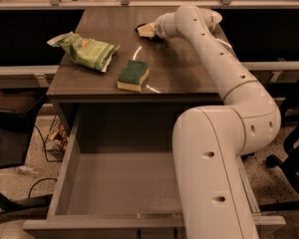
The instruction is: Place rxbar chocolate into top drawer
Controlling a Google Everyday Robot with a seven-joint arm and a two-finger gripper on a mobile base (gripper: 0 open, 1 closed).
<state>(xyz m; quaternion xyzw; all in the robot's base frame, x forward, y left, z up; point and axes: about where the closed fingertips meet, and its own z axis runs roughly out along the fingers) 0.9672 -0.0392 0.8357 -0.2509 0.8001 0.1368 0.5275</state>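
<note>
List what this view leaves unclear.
Camera view:
- Hand, at the table's far side: what it touches, too small.
- Bar: only a dark sliver shows beside the hand.
- Drawer: right side hidden by the arm; front cut by the bottom edge.

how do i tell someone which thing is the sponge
Find the grey-brown table above the open drawer and look near its front edge. The sponge is the small block with a dark green top and yellow base, right of the crinkled green snack bag and nearer than the gripper at the far side.
</note>
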